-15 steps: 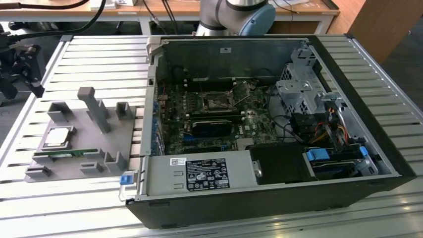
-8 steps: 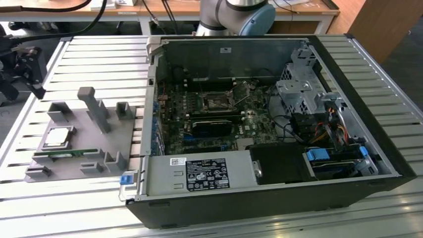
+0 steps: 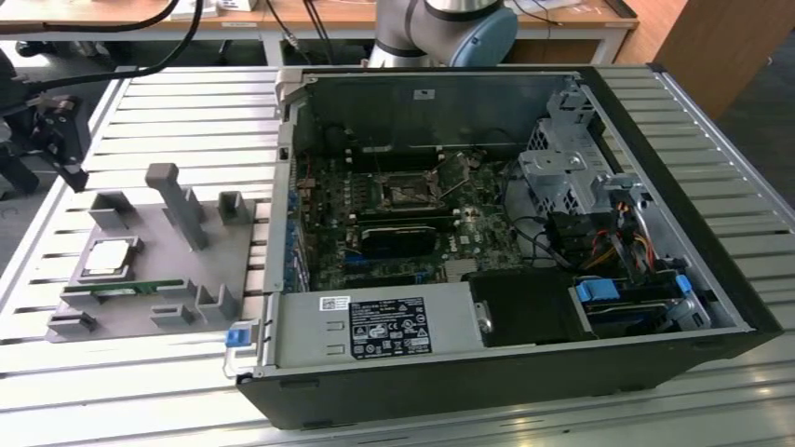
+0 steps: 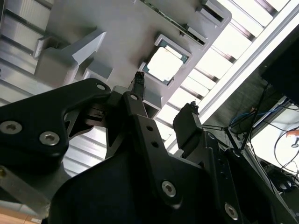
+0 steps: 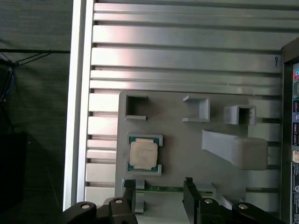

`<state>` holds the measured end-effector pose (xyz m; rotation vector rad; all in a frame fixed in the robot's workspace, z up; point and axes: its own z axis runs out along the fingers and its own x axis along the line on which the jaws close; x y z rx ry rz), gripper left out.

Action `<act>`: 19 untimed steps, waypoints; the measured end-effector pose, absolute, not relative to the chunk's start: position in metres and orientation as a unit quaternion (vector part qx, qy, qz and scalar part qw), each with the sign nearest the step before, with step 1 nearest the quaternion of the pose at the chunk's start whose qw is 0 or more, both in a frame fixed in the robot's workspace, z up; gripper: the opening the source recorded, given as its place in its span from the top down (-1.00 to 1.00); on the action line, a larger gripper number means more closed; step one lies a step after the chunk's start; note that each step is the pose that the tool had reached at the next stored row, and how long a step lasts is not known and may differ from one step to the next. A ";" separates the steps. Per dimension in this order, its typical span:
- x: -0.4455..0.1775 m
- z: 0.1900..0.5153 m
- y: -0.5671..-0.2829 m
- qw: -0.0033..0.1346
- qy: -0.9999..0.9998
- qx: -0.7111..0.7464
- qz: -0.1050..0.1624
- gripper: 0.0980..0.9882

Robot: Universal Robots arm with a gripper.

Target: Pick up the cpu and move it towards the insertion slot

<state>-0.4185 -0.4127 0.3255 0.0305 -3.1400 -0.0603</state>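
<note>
The cpu [image 3: 110, 258] lies flat, silvery face up, in a recess of the grey tray [image 3: 162, 270] at the exterior view's left. Both wrist views show the cpu [image 5: 142, 155] [image 4: 163, 63] lying in its recess. My gripper [image 3: 69, 163] hangs over the table at the tray's far left side, above and apart from the cpu. In both wrist views the gripper [image 5: 159, 186] [image 4: 166, 91] is open with nothing between its black fingers. The insertion slot [image 3: 404, 194] is the dark square socket on the green board inside the open computer case.
A green memory stick [image 3: 118, 289] lies in the tray just in front of the cpu. Tall grey posts [image 3: 168, 200] rise from the tray. The case's walls, a black card [image 3: 397, 237] and the power supply [image 3: 372, 326] surround the socket. The slatted table's edge [image 5: 77, 116] is close by.
</note>
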 end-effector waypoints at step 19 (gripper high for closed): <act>-0.419 0.303 -0.420 0.000 -1.000 0.010 -0.019 -0.26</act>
